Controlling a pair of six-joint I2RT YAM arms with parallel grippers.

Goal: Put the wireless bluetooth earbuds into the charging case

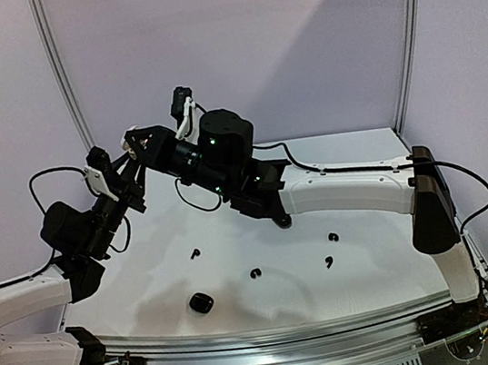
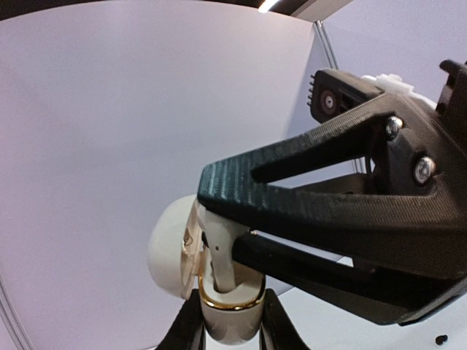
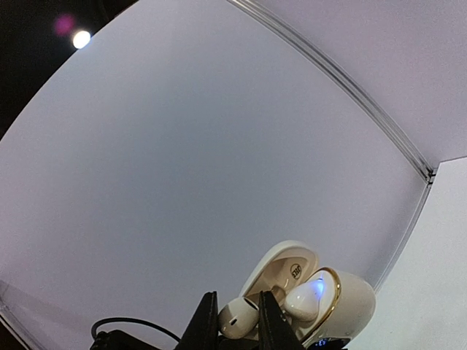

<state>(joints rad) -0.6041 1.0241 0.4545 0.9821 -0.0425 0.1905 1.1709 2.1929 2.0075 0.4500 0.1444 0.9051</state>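
Observation:
The white charging case (image 2: 228, 315) with a gold rim is held up in the air, lid (image 2: 169, 248) swung open, and my left gripper (image 2: 232, 334) is shut on its body. My right gripper (image 3: 238, 328) is shut on a white earbud (image 3: 237, 317), whose stem stands in a socket of the case (image 3: 350, 299). In the left wrist view the same earbud (image 2: 219, 255) shows under the right gripper's fingers (image 2: 306, 197). A second white earbud (image 3: 300, 300) sits in the case with a blue glow. In the top view both grippers (image 1: 134, 153) meet above the table's back left.
Several black hook-shaped earbuds lie on the white table (image 1: 376, 264): one (image 1: 194, 253), another (image 1: 256, 274), and two at the right (image 1: 329, 262) (image 1: 332, 239). A black oval case (image 1: 200, 303) lies near the front edge. The walls stand close behind.

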